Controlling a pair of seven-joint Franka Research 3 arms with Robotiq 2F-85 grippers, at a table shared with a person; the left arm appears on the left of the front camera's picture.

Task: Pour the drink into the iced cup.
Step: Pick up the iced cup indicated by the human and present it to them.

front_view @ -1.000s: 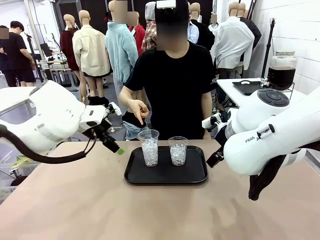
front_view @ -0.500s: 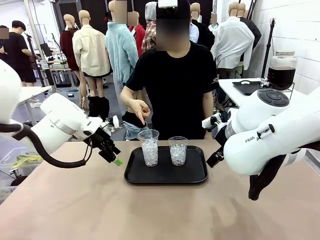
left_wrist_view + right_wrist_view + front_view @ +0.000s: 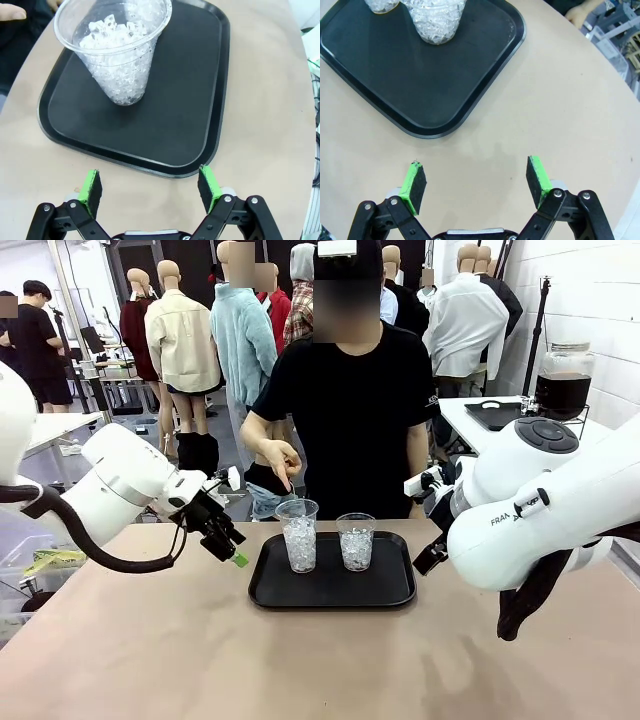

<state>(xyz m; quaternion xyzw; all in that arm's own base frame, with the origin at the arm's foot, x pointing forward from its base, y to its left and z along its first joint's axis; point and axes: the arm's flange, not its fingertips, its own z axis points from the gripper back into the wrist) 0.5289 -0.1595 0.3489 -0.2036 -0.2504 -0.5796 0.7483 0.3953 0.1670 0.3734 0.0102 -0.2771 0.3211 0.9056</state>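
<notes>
Two iced cups side by side on one black tray, on the table. Person's hand behind one cup. Both arms' jaws spread, empty.

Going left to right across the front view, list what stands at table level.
left gripper → first iced cup → second iced cup → right arm. Both cups stand on the black tray, which spans them, so it has no single place in the order.
</notes>
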